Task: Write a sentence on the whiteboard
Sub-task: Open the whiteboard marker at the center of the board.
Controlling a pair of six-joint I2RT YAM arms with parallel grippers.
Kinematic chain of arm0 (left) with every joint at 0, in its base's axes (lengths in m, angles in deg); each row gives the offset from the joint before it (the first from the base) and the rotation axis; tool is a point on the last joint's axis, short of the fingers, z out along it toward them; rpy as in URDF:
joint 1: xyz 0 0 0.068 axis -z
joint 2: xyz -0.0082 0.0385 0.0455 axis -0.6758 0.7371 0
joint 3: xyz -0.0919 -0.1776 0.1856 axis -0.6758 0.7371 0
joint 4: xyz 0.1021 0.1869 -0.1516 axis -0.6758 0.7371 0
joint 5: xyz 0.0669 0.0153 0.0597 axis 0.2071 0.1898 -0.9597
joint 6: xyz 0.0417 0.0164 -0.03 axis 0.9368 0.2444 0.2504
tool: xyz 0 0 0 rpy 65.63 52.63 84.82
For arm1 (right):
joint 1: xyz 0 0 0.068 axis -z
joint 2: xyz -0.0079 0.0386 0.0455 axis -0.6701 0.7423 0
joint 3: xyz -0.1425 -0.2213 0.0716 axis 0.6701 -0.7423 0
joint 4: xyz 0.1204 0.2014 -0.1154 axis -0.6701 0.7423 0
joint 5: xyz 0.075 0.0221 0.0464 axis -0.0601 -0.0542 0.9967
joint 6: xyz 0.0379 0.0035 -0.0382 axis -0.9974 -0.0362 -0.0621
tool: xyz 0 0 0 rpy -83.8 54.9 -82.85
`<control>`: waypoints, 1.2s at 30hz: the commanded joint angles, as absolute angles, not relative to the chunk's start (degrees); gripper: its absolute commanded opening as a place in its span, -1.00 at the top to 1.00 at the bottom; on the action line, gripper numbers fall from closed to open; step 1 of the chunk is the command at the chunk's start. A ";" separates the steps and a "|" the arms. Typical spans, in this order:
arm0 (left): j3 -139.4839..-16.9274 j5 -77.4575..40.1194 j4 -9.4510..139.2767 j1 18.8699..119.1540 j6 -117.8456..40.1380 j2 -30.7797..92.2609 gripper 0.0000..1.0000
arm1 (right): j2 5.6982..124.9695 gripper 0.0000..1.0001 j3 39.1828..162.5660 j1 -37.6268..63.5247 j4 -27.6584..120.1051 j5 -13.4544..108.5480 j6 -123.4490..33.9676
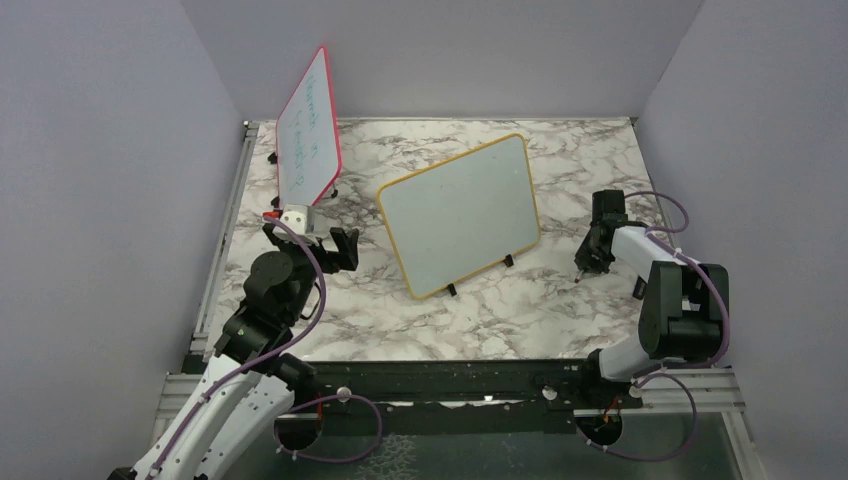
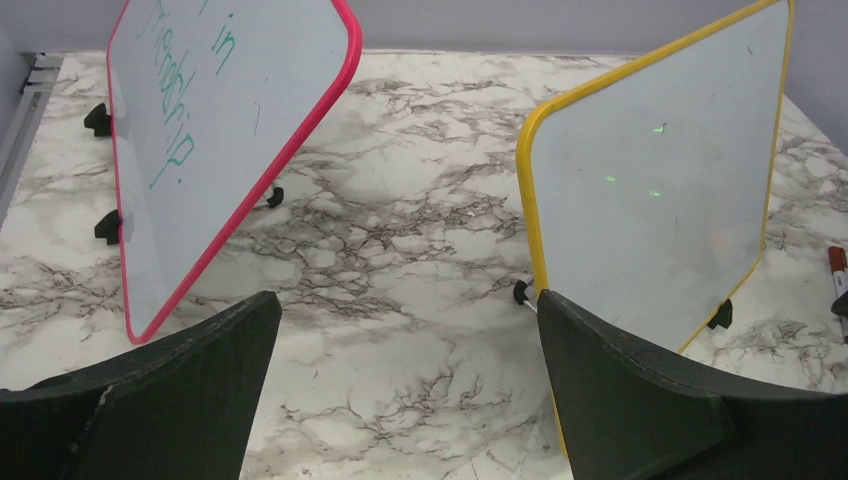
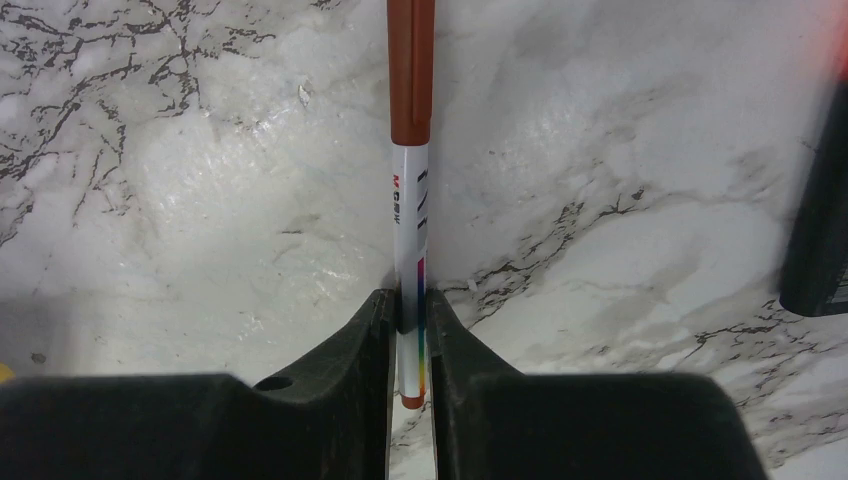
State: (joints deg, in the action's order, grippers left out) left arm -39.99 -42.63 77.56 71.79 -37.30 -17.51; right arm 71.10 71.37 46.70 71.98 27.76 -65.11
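The whiteboard (image 1: 460,215) with the yellow-orange frame stands tilted on black feet at the table's middle; its face is blank, with no sentence on it. It also shows in the left wrist view (image 2: 650,180), where it carries only a few faint green specks. My right gripper (image 1: 592,258) is right of the board, low over the table, shut on a white marker with a red-brown cap (image 3: 411,150). The jaws (image 3: 410,310) hold its rear end and the cap points away. My left gripper (image 1: 338,248) is open and empty (image 2: 410,330), left of the board.
A red-pink-framed board (image 1: 308,130) with green-blue writing stands at the back left and also shows in the left wrist view (image 2: 220,130). Grey walls close in the marble table (image 1: 470,320). A dark blurred object (image 3: 815,230) is at the right edge of the right wrist view.
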 commanded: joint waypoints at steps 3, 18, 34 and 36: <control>-46.58 -37.76 85.65 71.87 -39.94 -14.72 -0.98 | 70.76 0.76 72.11 47.17 71.61 31.27 -63.10; -54.50 -25.59 91.92 71.87 -42.60 -8.03 -0.98 | 49.92 0.98 71.99 43.52 77.67 44.78 -57.36; -59.43 -16.12 94.72 71.87 -30.68 -3.51 -0.98 | 47.60 0.99 88.37 20.40 90.55 50.16 -51.54; -59.31 -12.77 94.24 71.87 -27.86 -3.36 -0.98 | 48.23 0.98 89.72 18.38 91.28 51.43 -50.74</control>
State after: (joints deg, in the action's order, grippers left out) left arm -57.32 -21.06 93.93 71.79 -35.35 -3.04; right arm 47.36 86.41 21.56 87.17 47.06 -53.19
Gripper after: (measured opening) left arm 0.990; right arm 0.123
